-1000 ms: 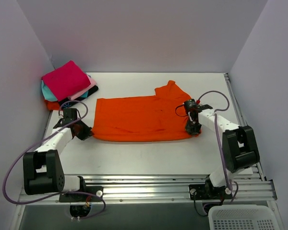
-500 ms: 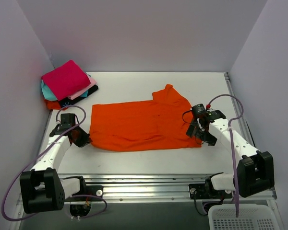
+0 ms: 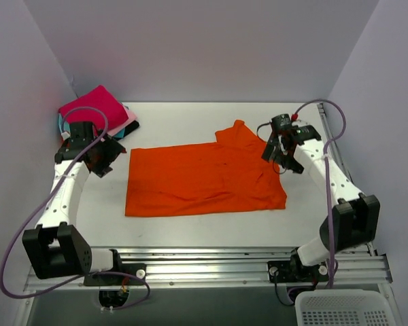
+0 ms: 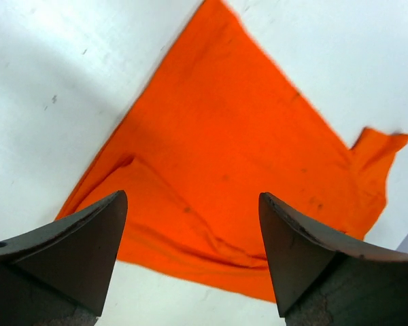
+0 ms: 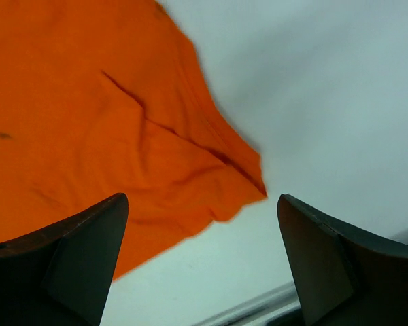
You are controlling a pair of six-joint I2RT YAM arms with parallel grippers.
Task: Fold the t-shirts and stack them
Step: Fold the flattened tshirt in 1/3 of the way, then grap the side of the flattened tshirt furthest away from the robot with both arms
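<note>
A white tabletop (image 3: 190, 227) boxed in by pale grey walls (image 3: 190, 47) sets the scene. From bases bolted at the near edge, two white arms (image 3: 64, 197) reach toward the back. The left gripper (image 3: 103, 160) hangs over bare table near the left edge and the right gripper (image 3: 280, 156) hangs toward the right edge. Both have their jaws spread wide with nothing between them. The large plain bright orange cloth t-shirt (image 3: 204, 180) lies flat mid-table between them, one sleeve pointing at the far edge. Its left hem lies near the left gripper, and its right edge lies beneath the right one. A stack of small folded shirts (image 3: 95, 112), magenta on top, sits in the far-left corner.
</note>
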